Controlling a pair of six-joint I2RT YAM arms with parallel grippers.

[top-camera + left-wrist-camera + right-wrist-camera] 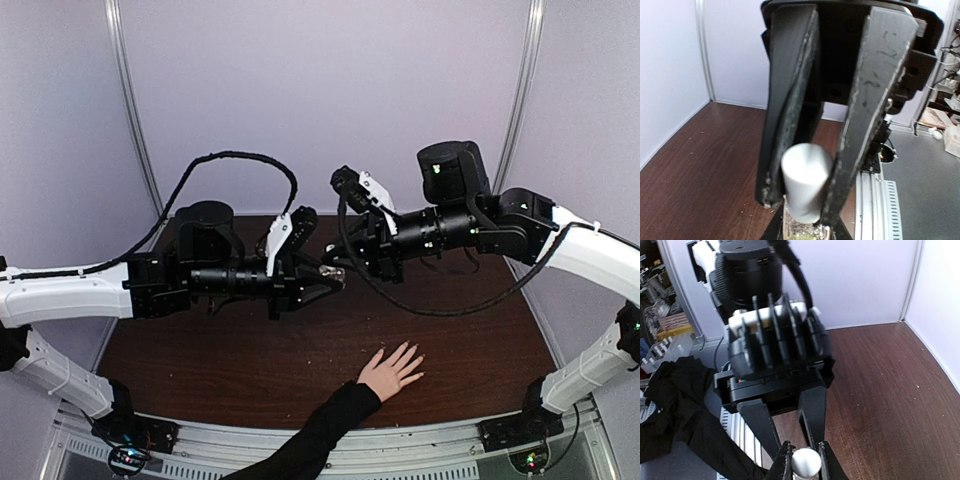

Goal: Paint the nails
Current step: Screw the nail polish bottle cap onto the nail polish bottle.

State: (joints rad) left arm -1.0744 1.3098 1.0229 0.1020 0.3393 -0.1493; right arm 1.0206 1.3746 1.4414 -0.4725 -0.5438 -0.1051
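From the near edge of the counter (200, 360), at about 6 o'clock in the overhead view, a black sleeve (320, 435) reaches in and ends in a bare hand (388, 375). The hand lies flat on the dark wood at roughly 5 o'clock of the counter's middle. Its fingers (402, 358) are spread and aim toward 1 o'clock. The nails (414, 351) tip those fingers and face up, too small to tell their colour.

Farther in, at about 11 o'clock from the hand and well apart from it, the two arms meet tip to tip above the counter's middle. The left pincer (800, 210) comes in from 9 o'clock. It is closed tight on a small glittery bottle, one dark finger pressed to each side. The right pincer (805, 465) comes in from 2 o'clock. It is likewise clamped, and grips the pale grey cylindrical cap between its two black tips. In the right wrist view the rounded pale top sits between those tips, with the left pincer's fingers coming down onto it.

Beyond stand pale lilac walls (330, 90).
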